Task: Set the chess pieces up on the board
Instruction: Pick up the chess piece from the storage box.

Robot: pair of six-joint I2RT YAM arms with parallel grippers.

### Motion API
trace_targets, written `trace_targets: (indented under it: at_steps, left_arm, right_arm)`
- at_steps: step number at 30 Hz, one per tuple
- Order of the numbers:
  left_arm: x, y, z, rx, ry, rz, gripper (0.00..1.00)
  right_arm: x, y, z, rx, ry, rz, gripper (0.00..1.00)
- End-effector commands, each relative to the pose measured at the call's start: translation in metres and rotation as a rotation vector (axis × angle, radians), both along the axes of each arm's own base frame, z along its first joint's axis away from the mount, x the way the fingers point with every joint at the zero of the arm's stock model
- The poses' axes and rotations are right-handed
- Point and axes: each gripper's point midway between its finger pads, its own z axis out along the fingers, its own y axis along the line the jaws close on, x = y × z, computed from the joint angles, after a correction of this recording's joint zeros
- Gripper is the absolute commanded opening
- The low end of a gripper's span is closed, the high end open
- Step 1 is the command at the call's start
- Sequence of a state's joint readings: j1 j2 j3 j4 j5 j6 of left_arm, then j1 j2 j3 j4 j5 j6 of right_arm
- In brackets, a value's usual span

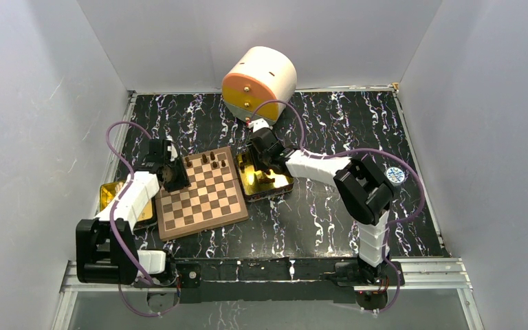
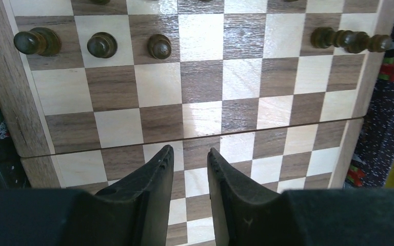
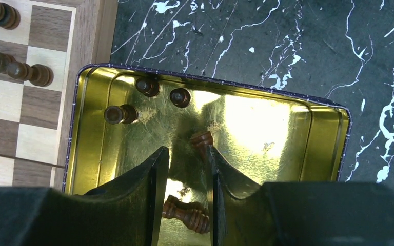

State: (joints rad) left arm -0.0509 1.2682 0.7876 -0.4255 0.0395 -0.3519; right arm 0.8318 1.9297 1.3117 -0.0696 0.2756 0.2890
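The board lies flat on the black marbled table, set a little askew between two gold tins. The left gripper hangs over the board near its far left corner. Its black fingers are parted by only a narrow slot, and bare squares show through that slot, so it has hold of nothing. In the left wrist view, three chess pieces stand side by side in one row, each on its own square, starting next to the border. Two more pieces stand at the opposite end of that row, with the tip of one reaching over the border in this view.

The right gripper is lowered over the gold tin, which sits just beside the board's right edge. Its jaws stand partly apart, and nothing is pinched between them. One small piece is just beside one fingertip. A toppled piece lies on the tin floor under the gap. Three more pieces sit near the tin corner closest to the board.

The second gold tin lies partly under the left arm, by the board's left edge. A round cream and orange container rests at the back of the table
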Motion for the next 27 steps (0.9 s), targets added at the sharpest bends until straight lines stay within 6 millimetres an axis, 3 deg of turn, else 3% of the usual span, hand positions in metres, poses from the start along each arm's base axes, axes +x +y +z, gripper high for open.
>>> trace_targets:
  at_steps: [1,4,10,16,27]
  left_arm:
    - [0.013,0.007,0.012,0.019,-0.031,0.026,0.28]
    - [0.016,0.004,0.018,0.010,-0.069,0.001,0.29]
    - [0.015,-0.006,0.036,-0.033,-0.146,-0.041,0.47]
    - [0.004,-0.009,0.048,-0.056,-0.186,-0.047,0.48]
    - [-0.002,-0.006,0.044,-0.035,-0.192,-0.051,0.48]
  right_arm:
    - [0.026,0.015,0.028,0.061,-0.090,-0.001,0.41]
    - [0.034,0.020,0.030,0.076,-0.106,0.002,0.41]
    - [0.048,0.022,0.026,0.076,-0.123,-0.015,0.41]
    - [0.052,0.032,0.020,0.088,-0.113,0.005,0.42]
    - [0.054,0.041,0.007,0.085,-0.082,0.026,0.39]
